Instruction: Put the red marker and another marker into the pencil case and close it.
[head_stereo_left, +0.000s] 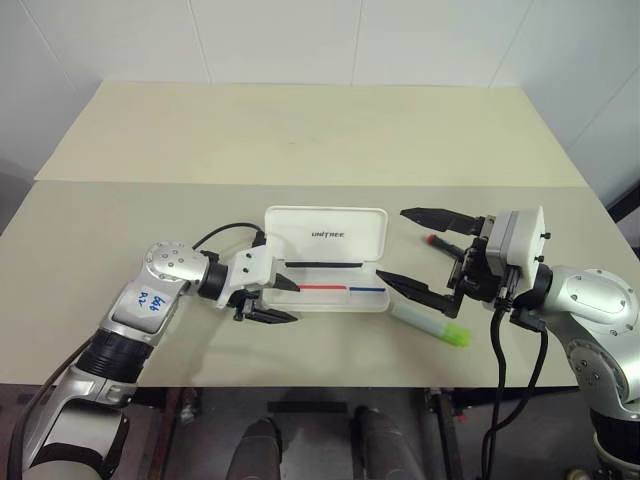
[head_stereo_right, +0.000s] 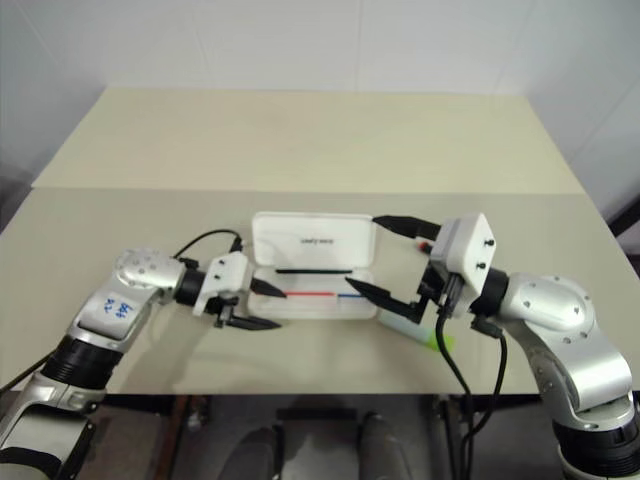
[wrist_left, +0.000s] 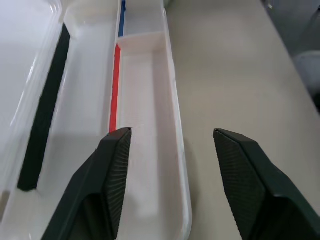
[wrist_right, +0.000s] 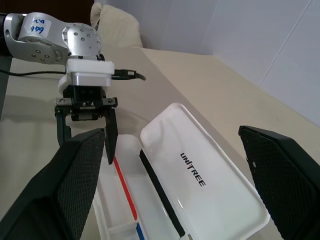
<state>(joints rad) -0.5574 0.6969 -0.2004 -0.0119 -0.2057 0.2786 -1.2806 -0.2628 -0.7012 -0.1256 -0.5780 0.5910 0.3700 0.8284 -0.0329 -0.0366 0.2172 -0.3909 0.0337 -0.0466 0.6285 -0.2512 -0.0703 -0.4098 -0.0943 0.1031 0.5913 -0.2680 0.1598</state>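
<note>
The case (head_stereo_left: 330, 262) is a white, glossy hard-plastic box with rounded corners, lying open on the matte beige table (head_stereo_left: 300, 130); its lid (head_stereo_left: 326, 236) is folded back flat behind the tray, with small dark "UNITREE" print on it. Inside the tray a thin red stripe and a blue stripe run end to end along a low divider, and a long black strip lies along the hinge side. The left gripper (head_stereo_left: 270, 300) sits at the tray's left end, its two black tapered fingers parted and empty, one over the tray and one outside the front wall; the left wrist view shows the fine ribbed texture of the finger pads (wrist_left: 117, 175). The right gripper (head_stereo_left: 422, 253) hangs just right of the case, spread wide and holding nothing, its fingers long, black and pointed. The green marker (head_stereo_left: 432, 327), thick with a pale translucent body and a lime cap, lies on the table just off the case's front right corner. The red marker (head_stereo_left: 436, 241) is mostly hidden behind the right gripper; a red tip shows beside the lid's right edge.
</note>
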